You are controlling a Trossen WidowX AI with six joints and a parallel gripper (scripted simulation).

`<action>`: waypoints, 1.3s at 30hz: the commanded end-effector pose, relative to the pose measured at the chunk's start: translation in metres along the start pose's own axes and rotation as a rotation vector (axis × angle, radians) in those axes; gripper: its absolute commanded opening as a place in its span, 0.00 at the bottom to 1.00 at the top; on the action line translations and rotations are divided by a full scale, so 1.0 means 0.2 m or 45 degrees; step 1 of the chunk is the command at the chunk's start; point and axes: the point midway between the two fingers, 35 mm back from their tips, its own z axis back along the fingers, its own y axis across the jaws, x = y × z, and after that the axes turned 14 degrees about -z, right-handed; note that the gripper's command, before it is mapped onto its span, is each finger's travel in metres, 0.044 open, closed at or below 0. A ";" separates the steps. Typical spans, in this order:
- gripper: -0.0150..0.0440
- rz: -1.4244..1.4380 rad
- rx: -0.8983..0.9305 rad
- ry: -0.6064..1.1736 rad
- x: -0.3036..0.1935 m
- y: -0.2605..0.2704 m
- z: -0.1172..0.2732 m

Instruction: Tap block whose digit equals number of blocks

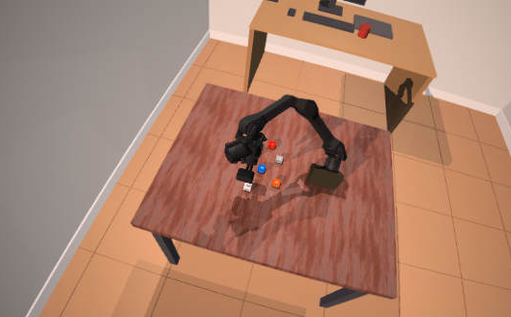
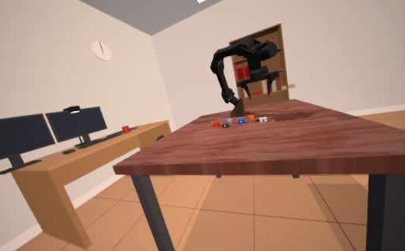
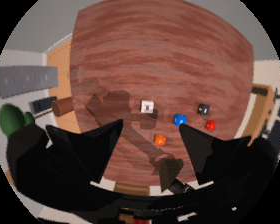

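My gripper (image 2: 259, 96) (image 3: 152, 124) is open and empty, high above the table. In the wrist view a white block (image 3: 147, 106) (image 1: 247, 187) (image 2: 262, 119) lies just beyond the gap between the fingertips. A blue block (image 3: 180, 120) (image 1: 262, 168) (image 2: 241, 121) is by the right fingertip, an orange block (image 3: 160, 140) (image 1: 276, 183) (image 2: 251, 116) lower between the fingers. A black block (image 3: 203, 109) (image 2: 225, 125) and a red block (image 3: 210, 125) (image 1: 272, 145) (image 2: 216, 124) are farther right. A light grey block (image 1: 279, 159) (image 2: 230, 120) is hidden in the wrist view. I cannot read the digits surely.
The blocks sit close together on the wooden table (image 1: 355, 246) (image 2: 285, 149). The arm's base (image 1: 326, 177) stands to their right in the top view. The arm's shadow falls around the white and orange blocks. A desk (image 1: 409, 53) stands beyond the table.
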 end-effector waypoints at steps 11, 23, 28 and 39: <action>0.44 0.008 -0.008 -0.004 0.00 -0.01 -0.41; 0.29 0.008 -0.008 -0.004 0.00 -0.01 -0.41; 0.29 0.008 -0.008 -0.004 0.00 -0.01 -0.44; 0.29 0.008 -0.009 -0.004 0.01 -0.01 -0.53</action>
